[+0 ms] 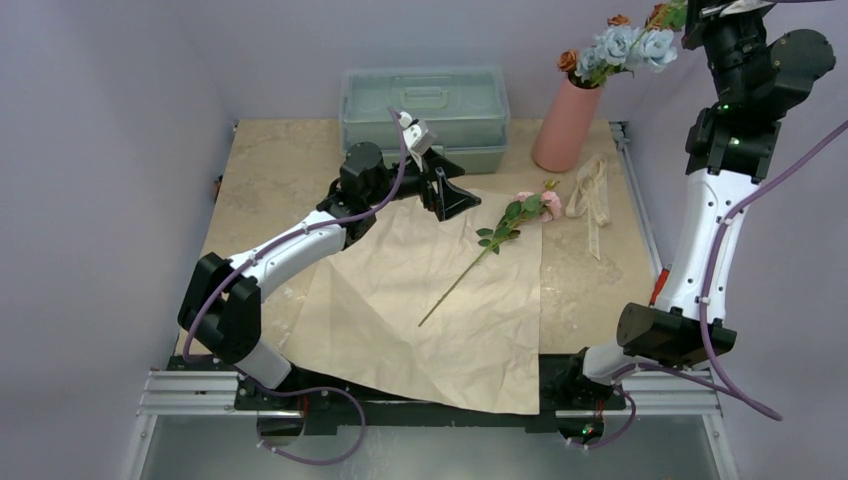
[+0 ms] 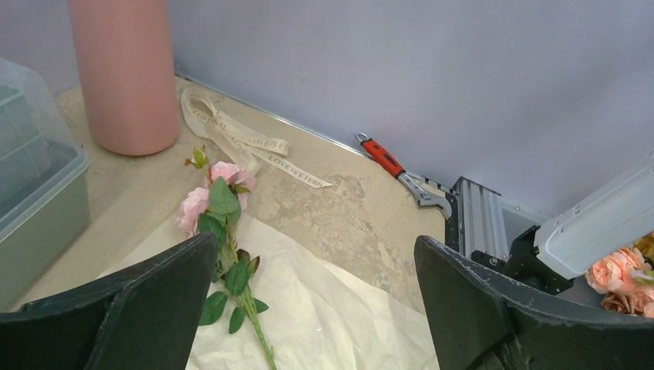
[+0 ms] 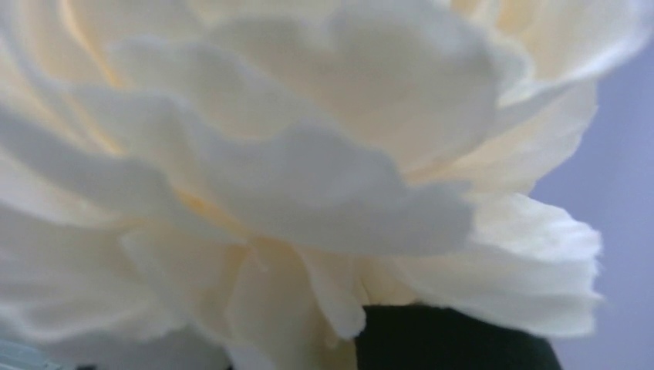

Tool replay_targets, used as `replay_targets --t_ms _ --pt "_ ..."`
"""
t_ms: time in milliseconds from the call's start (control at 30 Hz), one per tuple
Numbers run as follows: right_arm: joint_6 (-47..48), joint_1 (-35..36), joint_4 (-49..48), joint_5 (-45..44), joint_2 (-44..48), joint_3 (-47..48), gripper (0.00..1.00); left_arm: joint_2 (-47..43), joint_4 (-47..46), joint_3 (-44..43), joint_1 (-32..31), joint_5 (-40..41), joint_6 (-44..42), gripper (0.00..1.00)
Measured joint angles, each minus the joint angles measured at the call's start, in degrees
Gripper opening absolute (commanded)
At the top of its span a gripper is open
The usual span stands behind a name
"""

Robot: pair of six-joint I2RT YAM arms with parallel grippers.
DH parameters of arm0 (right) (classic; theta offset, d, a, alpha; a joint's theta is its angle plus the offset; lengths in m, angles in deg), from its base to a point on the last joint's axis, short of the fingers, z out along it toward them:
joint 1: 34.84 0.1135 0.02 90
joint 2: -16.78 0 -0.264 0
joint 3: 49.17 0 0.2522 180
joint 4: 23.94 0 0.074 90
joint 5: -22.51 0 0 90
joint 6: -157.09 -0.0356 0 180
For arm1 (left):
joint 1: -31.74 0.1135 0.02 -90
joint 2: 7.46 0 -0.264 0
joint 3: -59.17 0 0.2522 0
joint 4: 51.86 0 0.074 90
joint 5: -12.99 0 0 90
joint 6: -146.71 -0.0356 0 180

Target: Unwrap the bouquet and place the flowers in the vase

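Flower [image 1: 497, 236] diagonal, bloom toward vase [image 1: 566, 125]

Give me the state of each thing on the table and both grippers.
Salmon-pink cylindrical vase: upright, holding blue and rust flowers.
Tan kraft paper: unwrapped, spread flat.
Beige ribbon: untied, loose.
Pink-bloomed stem: lying on paper.
Grey-green plastic box: lid shut.
Left gripper: open, empty.
Right gripper: shut by blooms.
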Motion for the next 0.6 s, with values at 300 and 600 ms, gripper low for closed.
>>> replay_targets --t_ms 300,600 --pt "-1.4 0.0 -6.4 0.4 -0.2 -5.6 0.00 0.0 0.3 0.0 0.0 0.0 -0.1 1.00" --pt "-2.4 0.7 -10.4 1.4 -0.8 -9.1 0.00 0.0 1.5 0.0 0.0 0.0 -0.7 1.00"
